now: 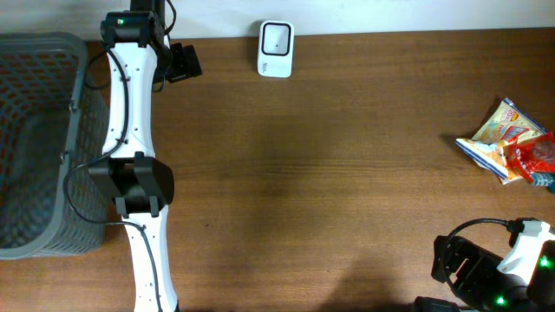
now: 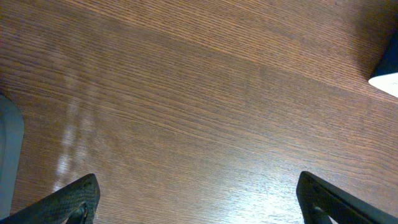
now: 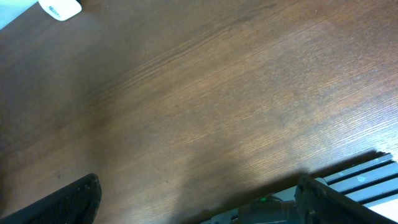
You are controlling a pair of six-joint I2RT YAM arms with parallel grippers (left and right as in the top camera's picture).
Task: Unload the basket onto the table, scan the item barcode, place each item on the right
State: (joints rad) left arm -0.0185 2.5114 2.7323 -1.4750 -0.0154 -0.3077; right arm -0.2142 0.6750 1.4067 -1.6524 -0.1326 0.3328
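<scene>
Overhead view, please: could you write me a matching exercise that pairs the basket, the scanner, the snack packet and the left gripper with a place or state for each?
Column one:
1. grey basket
2. white scanner
3. snack packet
4. left gripper

Column two:
A. right side of the picture
B. open, holding nothing
C. left side of the picture
D. top of the picture, near the middle

Pairs: 1-C, 2-D, 3-A, 4-B.
</scene>
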